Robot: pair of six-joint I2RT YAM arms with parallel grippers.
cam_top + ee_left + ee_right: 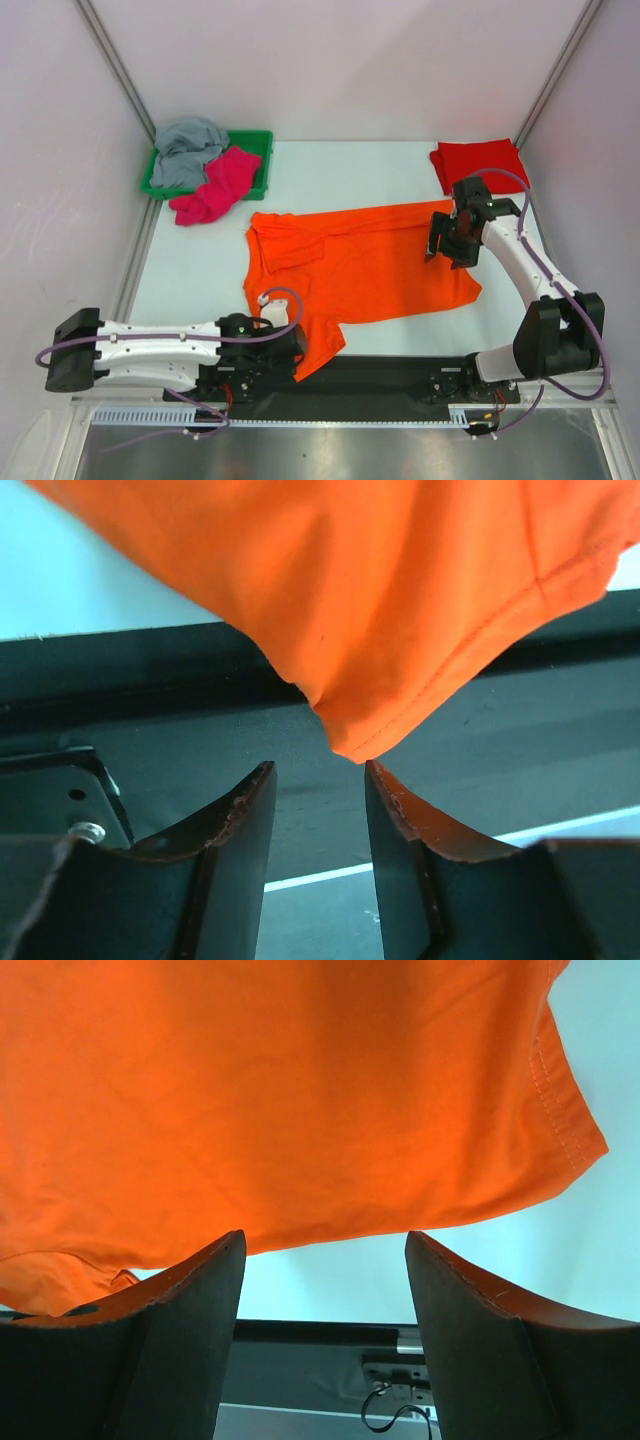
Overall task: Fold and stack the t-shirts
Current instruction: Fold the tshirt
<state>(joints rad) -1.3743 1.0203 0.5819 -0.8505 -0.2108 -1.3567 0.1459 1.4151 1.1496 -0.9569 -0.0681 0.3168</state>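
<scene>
A pale desk [330,170] seen from above, with two robot arms bolted at its near edge. An orange t-shirt [370,270] lies spread flat across the middle of the desk, one sleeve folded in at its upper left.

The right arm [520,260] rises from its base, bends at the elbow and reaches away to the shirt's right side. The left arm [150,350] lies low and nearly level along the near edge, pointing right, its wrist at the shirt's near left corner.

At the far left, a green tray [262,140] holds a crumpled grey t-shirt [188,150]. A pink t-shirt [215,187] spills over the tray's front edge onto the desk. At the far right corner sits a folded red t-shirt [478,162].

From the right wrist, the right tool [325,1240] stands wide, nothing between its fingers. The orange shirt's side edge lies right at the fingertips, cloth filling the view beyond.

From the left wrist, the left tool [318,770] has a narrower gap, also with nothing in it. A pointed corner of the orange shirt hangs just ahead of the fingertips, over a black strip [150,680] at the desk's near edge. Whether it touches the right-hand fingertip cannot be told.
</scene>
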